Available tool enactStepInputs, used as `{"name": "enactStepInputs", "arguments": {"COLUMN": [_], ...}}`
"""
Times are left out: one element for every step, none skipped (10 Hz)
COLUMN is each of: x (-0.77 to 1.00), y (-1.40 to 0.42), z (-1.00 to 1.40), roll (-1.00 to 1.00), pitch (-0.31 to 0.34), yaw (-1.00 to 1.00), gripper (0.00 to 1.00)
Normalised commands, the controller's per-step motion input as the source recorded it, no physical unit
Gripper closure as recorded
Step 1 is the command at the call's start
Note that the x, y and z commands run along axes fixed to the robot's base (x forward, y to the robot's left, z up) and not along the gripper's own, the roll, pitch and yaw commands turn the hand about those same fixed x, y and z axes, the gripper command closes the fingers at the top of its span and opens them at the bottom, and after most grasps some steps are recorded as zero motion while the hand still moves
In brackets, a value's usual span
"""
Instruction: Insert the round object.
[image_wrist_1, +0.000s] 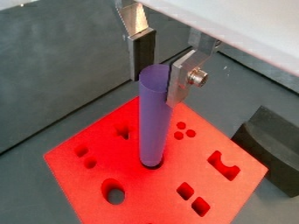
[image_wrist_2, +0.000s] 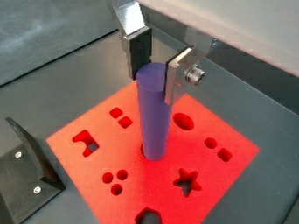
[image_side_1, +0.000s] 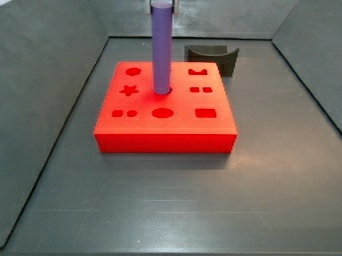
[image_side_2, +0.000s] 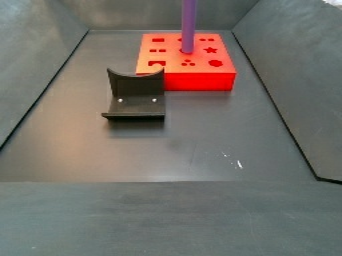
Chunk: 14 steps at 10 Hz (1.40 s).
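Peg is not yet inserted — the round object (image_side_1: 162, 48) stands upright on the red block (image_side_1: 167, 128), its lower end at the mouth of a hole near the block's middle, slightly off it, in both side views, and both wrist views show part of the open hole beside its base. It has not gone in yet; the purple length is still above the block. Judging by that, the insertion itself is still to be done and what's left is lining the peg up with the hole, pushing it down, letting go and backing away. The claw (image_wrist_1: 158, 68) is at the top of the peg, visible in the wrist views, its fingertips also at the top edge of one side view — the other side view cuts off below the peg's upper end. Its two silver plate fingers (image_wrist_2: 136, 48) flank the peg's top on opposite sides, closed onto it or right at contact; the spacing matches the peg width, so I read it as gripping the round object, not released. Peg is vertical, no visible tilt in either side view. The dark curved holder (image_side_2: 134, 95) sits on the grey surface (image_side_2: 201, 150) close beside the block, untouched.
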Motion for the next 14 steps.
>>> {"name": "enactStepInputs", "arguments": {"x": [0.0,0.0,0.23,0.08,0.0,0.0,0.0,0.0,0.0,0.0,0.0,0.0,0.0,0.01], "y": [0.0,0.0,0.0,0.0,0.0,0.0,0.0,0.0,0.0,0.0,0.0,0.0,0.0,-0.02], "z": [-0.27,-0.26,-0.31,-0.29,0.0,-0.09,-0.88,-0.89,-0.92,-0.93,-0.93,-0.95,-0.94,-0.59], "roll": [0.09,0.09,0.06,0.06,0.0,0.0,0.12,0.14,0.13,0.1,0.1,0.09,0.09,0.04], "pitch": [-0.059,-0.051,-0.063,-0.043,-0.004,-0.01,-0.13,-0.116,-0.114,-0.126,-0.129,-0.13,-0.139,-0.104], "yaw": [0.07,0.07,0.09,0.09,0.0,0.0,0.0,0.0,0.0,0.0,0.0,0.0,0.0,0.01], "gripper": [1.0,1.0,1.0,1.0,1.0,1.0,1.0,1.0,1.0,1.0,1.0,1.0,1.0,1.0]}}
